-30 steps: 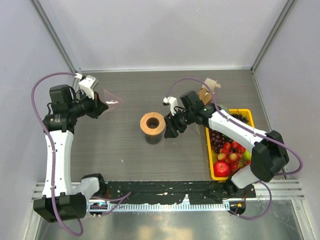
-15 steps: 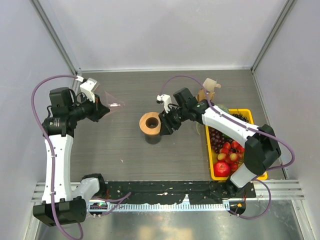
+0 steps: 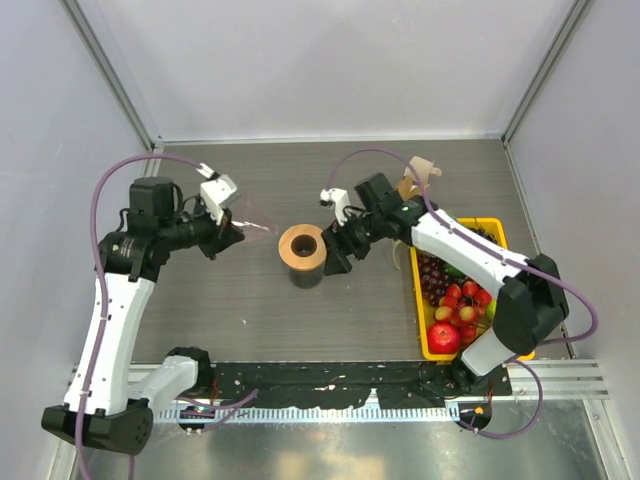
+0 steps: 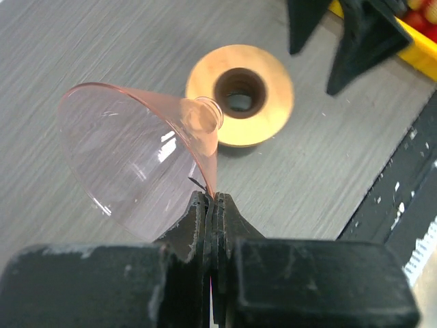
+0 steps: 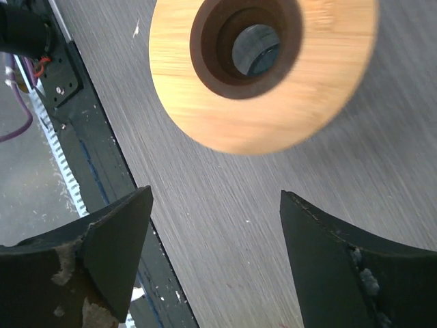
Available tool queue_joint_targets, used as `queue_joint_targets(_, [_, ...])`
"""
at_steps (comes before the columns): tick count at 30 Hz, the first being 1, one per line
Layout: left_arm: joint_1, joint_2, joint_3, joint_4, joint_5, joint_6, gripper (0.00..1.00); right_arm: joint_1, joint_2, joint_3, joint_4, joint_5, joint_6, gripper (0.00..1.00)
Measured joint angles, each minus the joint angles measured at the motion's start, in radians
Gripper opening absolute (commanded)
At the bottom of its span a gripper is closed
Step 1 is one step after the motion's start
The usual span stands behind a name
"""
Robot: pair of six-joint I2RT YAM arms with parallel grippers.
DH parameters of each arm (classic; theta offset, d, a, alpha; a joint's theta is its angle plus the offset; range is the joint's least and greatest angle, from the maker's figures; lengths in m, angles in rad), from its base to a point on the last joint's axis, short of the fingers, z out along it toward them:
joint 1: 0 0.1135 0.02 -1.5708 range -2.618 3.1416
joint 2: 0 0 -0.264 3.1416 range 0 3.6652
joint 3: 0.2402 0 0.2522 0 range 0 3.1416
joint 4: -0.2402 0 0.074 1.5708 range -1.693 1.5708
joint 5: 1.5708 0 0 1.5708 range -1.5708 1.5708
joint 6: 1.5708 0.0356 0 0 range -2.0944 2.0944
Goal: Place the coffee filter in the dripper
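Observation:
My left gripper [image 3: 232,232] is shut on the rim of a clear, pink-tinted cone funnel [image 3: 255,222] and holds it in the air just left of the round orange-brown collar [image 3: 303,247]. The collar has a dark centre hole and stands on the table. In the left wrist view the funnel [image 4: 136,157] lies on its side above my shut gripper [image 4: 213,198], its spout pointing towards the collar [image 4: 239,96]. My right gripper [image 3: 335,255] is open and empty, right beside the collar's right edge. The right wrist view shows the collar [image 5: 263,68] beyond the open gripper [image 5: 215,195]. No single coffee filter is in view.
A bunch of brown paper filters with a white piece [image 3: 415,178] stands at the back right. A yellow fruit tray [image 3: 497,228] with grapes, cherries and an apple lies at the right. A black rail [image 3: 330,380] runs along the near edge.
My left arm has swung right, carrying the funnel from the far left to just beside the collar. My right gripper has opened wider at the collar's right side.

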Motion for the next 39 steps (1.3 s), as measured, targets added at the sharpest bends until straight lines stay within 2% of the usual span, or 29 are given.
queue_joint_targets(8, [-0.304,0.069,0.190,-0.165,-0.112,0.264,0.00,-0.213,-0.233,0.002,-0.053,-0.047,-0.013,0.87])
queue_joint_targets(12, [-0.477,0.144,0.229,-0.206,-0.258,0.383,0.00,-0.277,-0.314,0.002,-0.057,-0.043,-0.012,0.87])
queue_joint_targets(16, [-0.581,0.211,0.229,-0.219,-0.409,0.464,0.00,-0.297,-0.340,0.001,-0.064,-0.043,-0.002,0.88])
queue_joint_targets(21, [-0.649,0.261,0.230,-0.218,-0.534,0.513,0.00,-0.319,-0.347,-0.007,-0.066,-0.049,0.025,0.88])
queue_joint_targets(27, [-0.703,0.311,0.255,-0.212,-0.620,0.538,0.00,-0.341,-0.359,-0.033,-0.055,-0.070,0.055,0.88])
queue_joint_targets(39, [-0.761,0.380,0.292,-0.212,-0.664,0.537,0.00,-0.360,-0.371,-0.049,-0.051,-0.099,0.066,0.88])
